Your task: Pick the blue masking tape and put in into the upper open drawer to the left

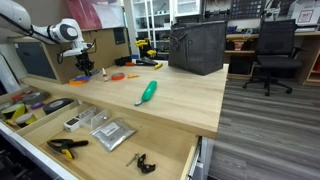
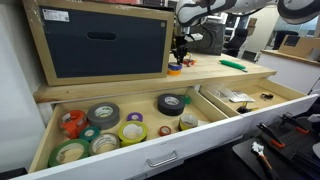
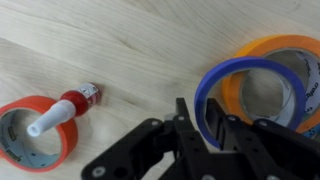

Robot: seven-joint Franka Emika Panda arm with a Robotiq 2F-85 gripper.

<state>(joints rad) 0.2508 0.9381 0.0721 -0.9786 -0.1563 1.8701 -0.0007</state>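
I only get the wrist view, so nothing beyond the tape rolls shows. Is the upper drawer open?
Observer: Yes. In an exterior view the upper open drawer is pulled out, with tape rolls inside.
Operator: Any other loose things around?
Observer: A green-handled tool lies on the table, apart from the gripper.
Operator: And the other drawer?
Observer: The drawer section beside the tape rolls is open too, holding silver packets and a yellow-black clamp.

Arm (image 1: 35,30) stretched out level, wrist (image 1: 68,30) turned straight down. Jaws pointing down, drawn narrow but not touching, dark fingers (image 3: 184,120) slightly apart; unclear whether clamped.
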